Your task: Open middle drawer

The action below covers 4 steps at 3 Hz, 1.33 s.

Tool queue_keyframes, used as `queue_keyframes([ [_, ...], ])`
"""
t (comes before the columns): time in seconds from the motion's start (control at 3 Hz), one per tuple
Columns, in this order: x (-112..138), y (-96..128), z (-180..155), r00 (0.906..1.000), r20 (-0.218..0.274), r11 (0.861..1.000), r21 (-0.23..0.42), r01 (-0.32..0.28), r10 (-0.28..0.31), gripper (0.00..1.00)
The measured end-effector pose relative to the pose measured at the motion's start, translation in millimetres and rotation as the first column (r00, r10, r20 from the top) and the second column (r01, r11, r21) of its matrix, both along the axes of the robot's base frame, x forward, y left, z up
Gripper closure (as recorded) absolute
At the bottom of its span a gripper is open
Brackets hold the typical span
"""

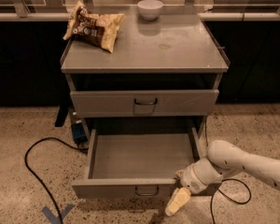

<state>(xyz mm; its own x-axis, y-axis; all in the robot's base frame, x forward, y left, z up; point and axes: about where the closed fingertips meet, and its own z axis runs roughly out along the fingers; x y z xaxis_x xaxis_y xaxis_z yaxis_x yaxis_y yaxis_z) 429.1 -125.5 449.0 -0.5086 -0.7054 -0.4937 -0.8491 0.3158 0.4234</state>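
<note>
The middle drawer (116, 189) of the grey metal cabinet (144, 50) stands pulled far out, and its bare inside (142, 155) shows. Its small dark wire handle (147, 191) is on the low front. My gripper (176, 203) hangs just below and in front of the drawer front's right end, to the right of the handle and pointing down at the floor. It holds nothing that I can see. The top drawer (144, 102) above is closed. The lowest drawer is hidden under the open one.
A chip bag (93, 28) and a white bowl (150, 8) sit on the cabinet top. A black cable (32, 164) loops on the floor at the left, with a blue box (78, 130) by the cabinet and blue tape (56, 214) in front. Another cable (233, 190) lies on the right.
</note>
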Motion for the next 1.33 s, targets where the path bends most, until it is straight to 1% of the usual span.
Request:
queue_keyframes([
  [0.33, -3.8, 4.9, -4.4, 0.9998, -0.018, 1.0, 0.012, -0.007, 0.007, 0.0],
  [0.67, -14.6, 5.6, -1.7, 0.9989, -0.045, 1.0, 0.029, -0.009, 0.011, 0.0],
  [1.0, -14.9, 5.6, -1.0, 0.9989, -0.046, 1.0, 0.029, -0.01, 0.011, 0.0],
  [1.33, -32.7, 4.7, 5.9, 0.9961, -0.084, 0.999, 0.047, -0.022, 0.026, 0.0],
])
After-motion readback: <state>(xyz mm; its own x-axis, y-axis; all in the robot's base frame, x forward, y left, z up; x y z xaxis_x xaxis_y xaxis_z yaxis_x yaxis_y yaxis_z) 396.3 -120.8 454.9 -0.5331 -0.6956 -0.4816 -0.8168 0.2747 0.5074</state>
